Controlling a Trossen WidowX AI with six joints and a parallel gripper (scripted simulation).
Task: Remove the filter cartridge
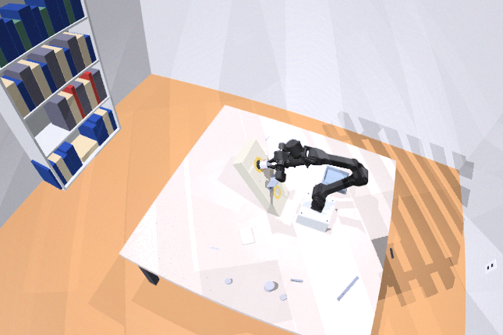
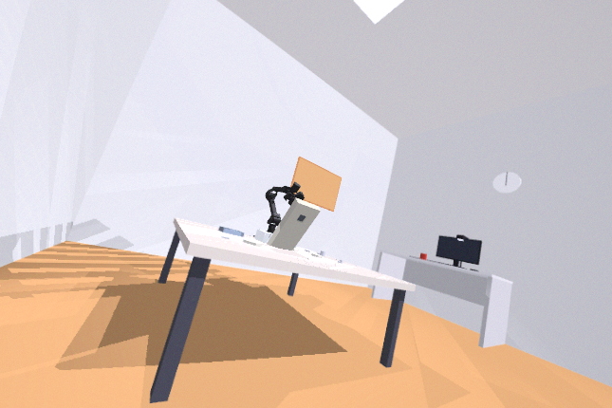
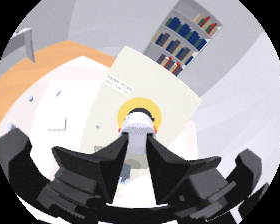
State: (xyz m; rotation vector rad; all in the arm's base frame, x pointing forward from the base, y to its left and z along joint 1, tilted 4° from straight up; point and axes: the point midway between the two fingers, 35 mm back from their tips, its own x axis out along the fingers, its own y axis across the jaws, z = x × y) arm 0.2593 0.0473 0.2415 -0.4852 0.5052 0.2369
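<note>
The service panel (image 1: 246, 152) (image 2: 291, 228) (image 3: 156, 82) stands tilted on the table. The white cartridge (image 1: 263, 164) (image 3: 139, 121) sticks out of its upper opening, which has a yellow ring (image 3: 122, 117) around it. A dark gap shows above the cartridge inside the ring. Whether its far end is clear of the opening cannot be told. My gripper (image 1: 270, 163) (image 3: 137, 137) is shut on the cartridge's near end; the slots are hidden. Small red marks show beside the fingertips. The blue tray (image 1: 334, 175) (image 2: 231, 231) lies beside the robot's base, behind the arm in the top view.
A second yellow ring (image 1: 280, 192) and a blue-grey piece (image 1: 272, 182) are lower on the panel face, close under the gripper. The white robot base (image 1: 313, 219) stands in front of the panel. Small discs and bars lie toward the table's near edge.
</note>
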